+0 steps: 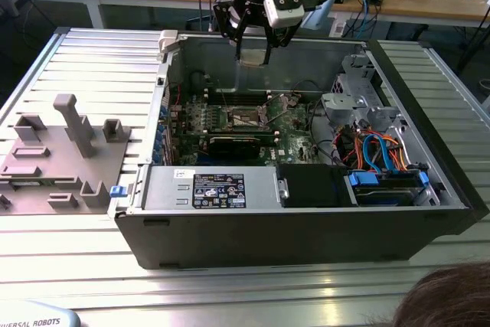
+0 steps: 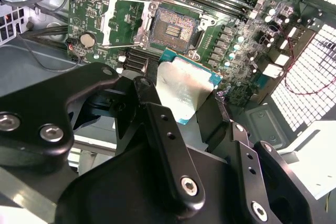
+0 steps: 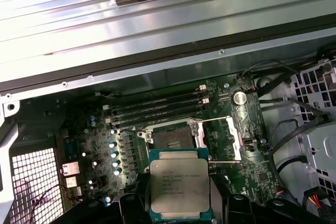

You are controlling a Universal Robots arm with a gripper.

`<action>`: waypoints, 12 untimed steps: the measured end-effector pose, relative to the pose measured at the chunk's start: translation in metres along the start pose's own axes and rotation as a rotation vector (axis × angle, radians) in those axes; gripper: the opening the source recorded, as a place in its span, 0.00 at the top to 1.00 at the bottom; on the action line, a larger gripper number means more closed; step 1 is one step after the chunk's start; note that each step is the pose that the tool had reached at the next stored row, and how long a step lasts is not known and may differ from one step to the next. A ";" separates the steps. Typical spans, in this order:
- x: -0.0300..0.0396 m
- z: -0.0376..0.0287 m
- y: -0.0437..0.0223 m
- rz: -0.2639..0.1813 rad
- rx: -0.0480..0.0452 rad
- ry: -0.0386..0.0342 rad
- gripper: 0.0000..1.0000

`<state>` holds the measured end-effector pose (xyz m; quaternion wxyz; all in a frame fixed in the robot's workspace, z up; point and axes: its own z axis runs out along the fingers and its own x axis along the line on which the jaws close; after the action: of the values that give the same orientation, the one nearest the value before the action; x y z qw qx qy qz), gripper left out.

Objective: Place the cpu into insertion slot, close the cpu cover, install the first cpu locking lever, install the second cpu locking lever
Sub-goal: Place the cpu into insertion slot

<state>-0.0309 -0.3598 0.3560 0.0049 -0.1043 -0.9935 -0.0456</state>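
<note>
The tool (image 1: 253, 51) is seen in the exterior view above the open case (image 1: 306, 227), over its rear wall and clear of the board (image 1: 230, 124). It is clamped on the cpu (image 3: 178, 184): in both wrist views the chip is gripped between the two black fingers (image 2: 157, 124), which are pressed against two opposite edges of it. The silver-grey metal top of the cpu (image 2: 186, 90) is turned toward the first wrist camera, and a green rim is seen around it. The chip is held clear of the board, with nothing touching it but the fingers (image 3: 128, 205).

The slot (image 3: 170, 139) is found below the tool and just beyond the tip of the held chip. It is also shown in the second wrist view (image 2: 173, 27), with its dark centre bare, and in the exterior view (image 1: 246, 118) it lies under the tool and a little nearer the camera.

The cover (image 3: 234, 135) is swung open and laid back beside the slot, so that green board is seen through its square window. In the second wrist view the cover (image 2: 106, 24) is likewise seen folded away from the slot. A thin metal lever (image 2: 113, 46) is seen lying loose along the cover's edge.

The long black memory slots (image 3: 157, 109) are set on the far side of the slot from the tool. The case is carried by a ribbed metal bench (image 1: 230, 289).
</note>
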 end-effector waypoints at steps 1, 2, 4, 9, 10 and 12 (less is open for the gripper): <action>0.0000 0.0000 0.0000 0.001 0.0001 0.0000 0.46; 0.0000 0.0000 0.0000 0.002 0.0000 -0.0001 0.46; 0.0000 0.0000 0.0000 0.003 0.0000 -0.0003 0.46; 0.0000 0.0000 0.0000 0.008 -0.0001 -0.0006 0.46; 0.0000 0.0000 0.0000 0.008 -0.0001 -0.0008 0.46; 0.0000 0.0000 0.0000 0.010 -0.0001 -0.0009 0.46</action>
<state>-0.0309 -0.3598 0.3560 0.0047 -0.1092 -0.9930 -0.0456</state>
